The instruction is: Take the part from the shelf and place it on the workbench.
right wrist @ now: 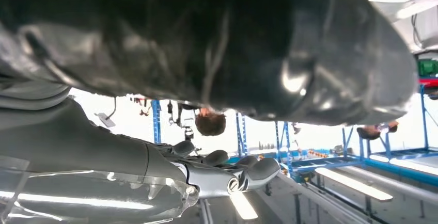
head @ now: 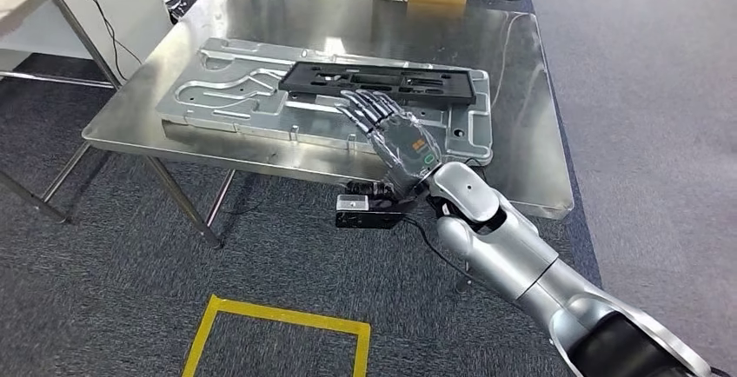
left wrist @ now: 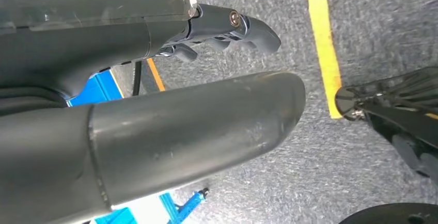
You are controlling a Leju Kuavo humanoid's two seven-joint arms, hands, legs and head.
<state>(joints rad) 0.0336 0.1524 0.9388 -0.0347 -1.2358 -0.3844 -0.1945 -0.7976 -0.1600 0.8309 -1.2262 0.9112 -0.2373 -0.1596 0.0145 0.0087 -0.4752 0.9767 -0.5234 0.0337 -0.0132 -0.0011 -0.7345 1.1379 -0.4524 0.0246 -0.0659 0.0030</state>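
No legible text anywhere.

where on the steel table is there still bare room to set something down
Bare steel lies along the table's right side, beside the grey cast plate, and across the far strip. The middle is crowded: the black part lies on the plate, right robot hand over it.

The part [head: 385,82], a long flat black plate with cut-out slots, lies flat on the larger grey metal plate [head: 261,90] on the steel table [head: 521,151], lengthwise along that plate's far edge and toward the table's right side.
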